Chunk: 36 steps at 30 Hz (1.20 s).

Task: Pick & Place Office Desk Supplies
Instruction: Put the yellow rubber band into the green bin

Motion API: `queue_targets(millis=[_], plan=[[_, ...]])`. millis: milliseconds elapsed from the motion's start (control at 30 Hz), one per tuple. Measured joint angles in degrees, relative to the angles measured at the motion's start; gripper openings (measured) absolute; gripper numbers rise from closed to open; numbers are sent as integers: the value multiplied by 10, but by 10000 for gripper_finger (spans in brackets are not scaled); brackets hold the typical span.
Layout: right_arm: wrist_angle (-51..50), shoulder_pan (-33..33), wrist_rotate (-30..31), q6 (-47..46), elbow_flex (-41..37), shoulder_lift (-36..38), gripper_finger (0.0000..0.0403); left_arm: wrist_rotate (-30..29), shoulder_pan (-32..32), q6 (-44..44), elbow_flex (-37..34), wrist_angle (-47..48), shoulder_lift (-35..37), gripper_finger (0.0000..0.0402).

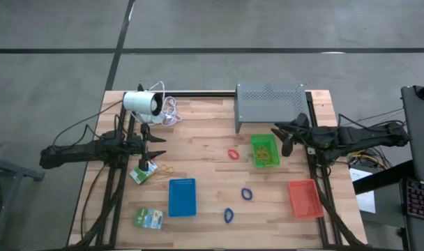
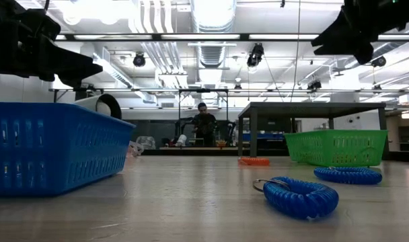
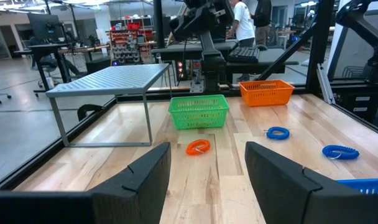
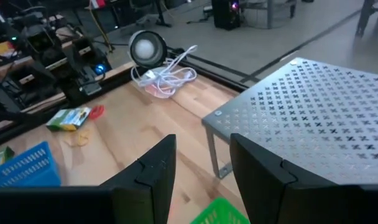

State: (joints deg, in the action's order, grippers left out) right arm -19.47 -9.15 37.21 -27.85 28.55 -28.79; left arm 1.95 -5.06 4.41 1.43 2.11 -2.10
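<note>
My left gripper (image 1: 158, 146) stood open and empty above the table, with a green-and-white packet (image 1: 144, 173) and a tan rubber band (image 1: 163, 168) just below and beside it. My right gripper (image 1: 284, 140) hung open over the green tray's (image 1: 265, 150) edge. I judged a descent could pinch band and packet together, or the flat packet could slide from my fingers.

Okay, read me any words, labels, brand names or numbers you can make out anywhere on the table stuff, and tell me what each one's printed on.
No text can be read in any view.
Green-and-white packets: printing is there, too small and blurred to read.
Blue tray, green tray, orange-red tray, grey perforated stand: no lettering visible.
</note>
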Motion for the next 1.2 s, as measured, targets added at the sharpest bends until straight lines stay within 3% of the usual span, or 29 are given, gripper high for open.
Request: queue_targets(millis=[233, 667, 1200], plan=[[56, 0, -1, 28, -16, -2, 144, 0, 0, 0, 0, 0, 0, 212], [52, 0, 0, 30, -16, -2, 121, 0, 0, 0, 0, 0, 0, 212], [52, 0, 0, 22, -16, -2, 120, 1, 0, 9, 0, -1, 0, 212]])
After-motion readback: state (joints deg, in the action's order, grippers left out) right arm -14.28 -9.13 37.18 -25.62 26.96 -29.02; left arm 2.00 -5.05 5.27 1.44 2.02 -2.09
